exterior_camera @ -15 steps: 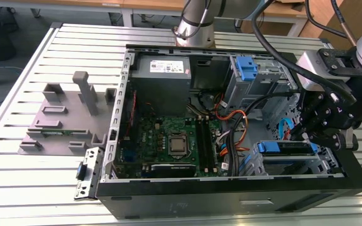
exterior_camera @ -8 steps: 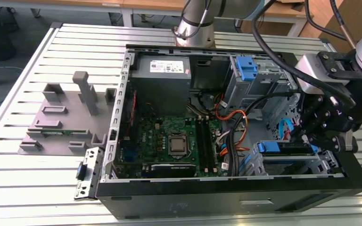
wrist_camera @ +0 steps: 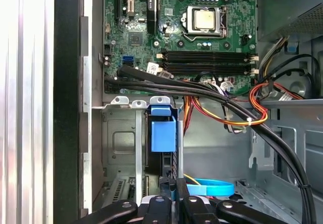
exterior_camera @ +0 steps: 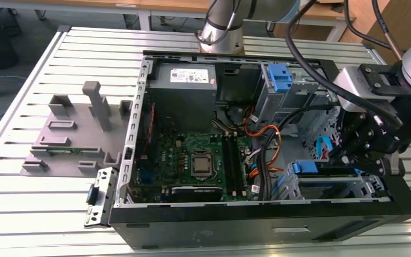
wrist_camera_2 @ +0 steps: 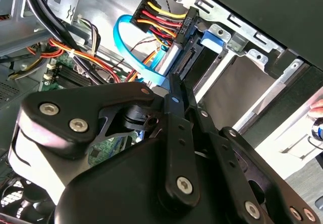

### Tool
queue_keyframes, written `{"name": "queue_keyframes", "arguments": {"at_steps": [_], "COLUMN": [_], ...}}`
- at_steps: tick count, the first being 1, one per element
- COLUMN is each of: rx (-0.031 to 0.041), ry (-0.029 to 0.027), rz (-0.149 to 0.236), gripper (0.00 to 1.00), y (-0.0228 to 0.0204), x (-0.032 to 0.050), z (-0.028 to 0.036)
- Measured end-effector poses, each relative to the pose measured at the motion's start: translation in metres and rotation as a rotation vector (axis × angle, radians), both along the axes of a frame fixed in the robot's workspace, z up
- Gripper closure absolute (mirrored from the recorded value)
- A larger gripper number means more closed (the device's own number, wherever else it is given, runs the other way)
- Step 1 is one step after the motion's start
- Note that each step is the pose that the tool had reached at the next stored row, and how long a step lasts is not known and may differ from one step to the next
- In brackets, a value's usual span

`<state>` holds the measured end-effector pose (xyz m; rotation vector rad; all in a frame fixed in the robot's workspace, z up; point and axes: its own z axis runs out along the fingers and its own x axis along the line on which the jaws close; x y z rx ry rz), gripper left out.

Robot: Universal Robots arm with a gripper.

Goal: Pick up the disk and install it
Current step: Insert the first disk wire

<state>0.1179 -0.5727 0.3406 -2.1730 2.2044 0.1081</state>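
The disk (exterior_camera: 325,172) lies in the lower drive bay at the case's front corner, on the exterior view's right. Its blue carrier tab (wrist_camera: 163,130) sticks out between the bay's metal rails, with the dark drive edge below it. My gripper (exterior_camera: 357,159) hangs just over that bay. In both wrist views the black fingers are drawn together, and the gripper (wrist_camera_2: 174,82) (wrist_camera: 171,189) rests its tips at the disk's end beside the blue carrier (wrist_camera_2: 211,39). No gap shows between the fingers.
The open computer case (exterior_camera: 263,225) lies on a slatted table. Inside are the motherboard (exterior_camera: 198,155), a grey power-supply box (exterior_camera: 184,75), a bare blue bracket (exterior_camera: 280,77) in the upper bay and black, orange and blue cables (wrist_camera_2: 126,37). A grey fixture (exterior_camera: 70,134) stands on the exterior view's left.
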Motion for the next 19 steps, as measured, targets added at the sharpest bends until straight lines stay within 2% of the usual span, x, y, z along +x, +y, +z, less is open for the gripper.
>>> {"name": "queue_keyframes", "arguments": {"at_steps": [19], "rx": [0.001], "ry": [0.0], "rz": [0.002], "gripper": [0.84], "y": [0.0], "x": [0.0], "z": [-0.0041]}}
